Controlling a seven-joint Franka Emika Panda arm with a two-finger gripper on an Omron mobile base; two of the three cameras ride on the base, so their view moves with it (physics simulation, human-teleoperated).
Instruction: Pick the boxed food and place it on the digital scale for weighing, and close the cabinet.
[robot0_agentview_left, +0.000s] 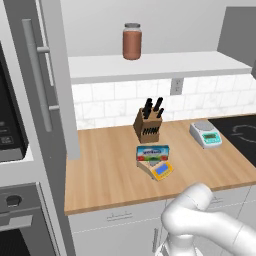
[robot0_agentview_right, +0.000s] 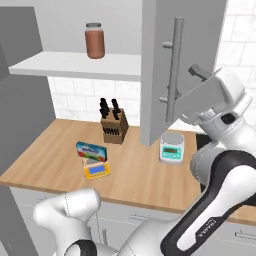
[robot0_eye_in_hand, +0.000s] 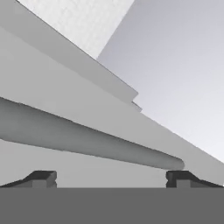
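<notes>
Boxed food (robot0_agentview_left: 153, 152) already sits on the digital scale (robot0_agentview_left: 159, 170), mid-counter, just in front of the knife block (robot0_agentview_left: 148, 125); carton leans on the grey plate, blue display clear below it. Same pair shows in the right base view, carton (robot0_agentview_right: 92, 151) over scale (robot0_agentview_right: 97, 171). Weighing part looks done, judging from that.

Step in hand: closing the cabinet (robot0_agentview_right: 165, 70). Both doors stand open, white shelf (robot0_agentview_left: 155, 66) exposed with brown jar (robot0_agentview_left: 132, 41) on it. Right door swung out toward the room, silver bar handle (robot0_agentview_right: 172, 65) facing the arm. Gripper (robot0_eye_in_hand: 111, 178) up close against that door; hand view has the bar handle (robot0_eye_in_hand: 87, 141) running across just above the fingertips (robot0_eye_in_hand: 41, 178). Claw spread wide, nothing between the fingers, handle not gripped.

Contact with door face: cannot tell.

Next move probably calls for pushing the right door panel back toward the shelf, swinging about the hinge, keeping fingers off the handle so they don't snag. Left door (robot0_agentview_left: 42, 75) also open, needs its own push after. White scale (robot0_agentview_left: 205, 134) with teal display sits beside the stove, not involved.
</notes>
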